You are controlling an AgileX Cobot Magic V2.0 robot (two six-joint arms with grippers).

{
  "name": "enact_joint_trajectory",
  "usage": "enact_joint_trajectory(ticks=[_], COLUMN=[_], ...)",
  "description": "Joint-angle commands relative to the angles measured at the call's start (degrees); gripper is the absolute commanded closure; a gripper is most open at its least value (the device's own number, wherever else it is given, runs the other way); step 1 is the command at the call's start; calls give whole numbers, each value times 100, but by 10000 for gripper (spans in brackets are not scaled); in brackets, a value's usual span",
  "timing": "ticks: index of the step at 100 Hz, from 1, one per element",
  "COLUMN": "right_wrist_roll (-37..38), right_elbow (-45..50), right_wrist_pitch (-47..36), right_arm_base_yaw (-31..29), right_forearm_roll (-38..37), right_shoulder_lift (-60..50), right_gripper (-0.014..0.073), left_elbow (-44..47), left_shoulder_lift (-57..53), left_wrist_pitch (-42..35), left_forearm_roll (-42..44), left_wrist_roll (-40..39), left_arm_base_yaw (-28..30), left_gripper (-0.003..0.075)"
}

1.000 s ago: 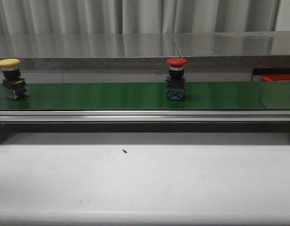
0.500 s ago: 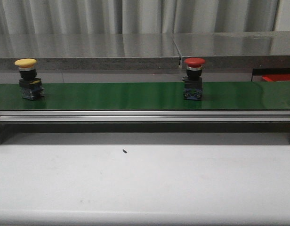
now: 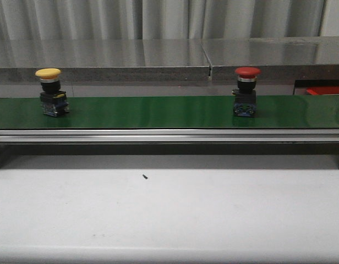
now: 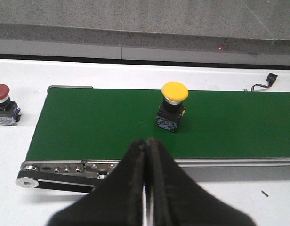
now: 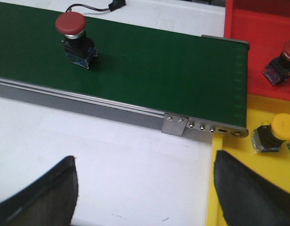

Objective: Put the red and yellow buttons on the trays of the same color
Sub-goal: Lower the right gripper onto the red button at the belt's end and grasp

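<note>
**A:** Where are the buttons?

**B:** Two stand upright on the green belt [image 3: 158, 111]. The yellow button [image 3: 50, 91] is toward the belt's left end, the red button [image 3: 246, 91] right of the middle, well apart from each other. From my left wrist I see the yellow one in the middle of the belt's width; from my right wrist the red one sits near the middle too.

**A:** And your grippers?

**B:** My left gripper [image 4: 147, 179] is closed, fingers pressed together, holding nothing. It hangs on the near side of the belt, apart from the yellow button. My right gripper [image 5: 145, 188] is spread wide and empty, fingers [image 5: 39, 197] over the white table [image 3: 169, 209] on the near side of the belt, close to its right end.

**A:** The trays?

**B:** Past the belt's right end lies the red tray [image 5: 262, 47], with a red-capped button [image 5: 282, 61] lying tilted in it. Just nearer than it is the yellow tray [image 5: 258, 188], holding a yellow-capped button [image 5: 276, 133], also tilted.

**A:** Anything else?

**B:** Another red-capped button [image 4: 4, 104] stands on the table past the belt's left end. A small dark speck [image 3: 144, 176] lies on the table in front.
</note>
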Motion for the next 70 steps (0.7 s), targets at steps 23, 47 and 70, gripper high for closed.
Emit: enact_joint_trajectory(ticks=[23, 47, 70], right_wrist_roll=[-41, -89, -89], right_elbow=[-1296, -2138, -2894], right_wrist_pitch=[-98, -40, -5], right_arm_base_yaw=[133, 635, 884], right_forearm_roll=[131, 125, 125], right_shoulder_lift=[1989, 3248, 4162], right_gripper=[7, 7, 7], left_elbow=[-167, -167, -21], left_shoulder_lift=[276, 567, 331], left_wrist_pitch=[-398, -325, -353], left_forearm_roll=[-129, -201, -238], left_wrist_roll=[-6, -6, -6], left_arm_base_yaw=[-43, -43, -43], left_gripper=[739, 739, 739])
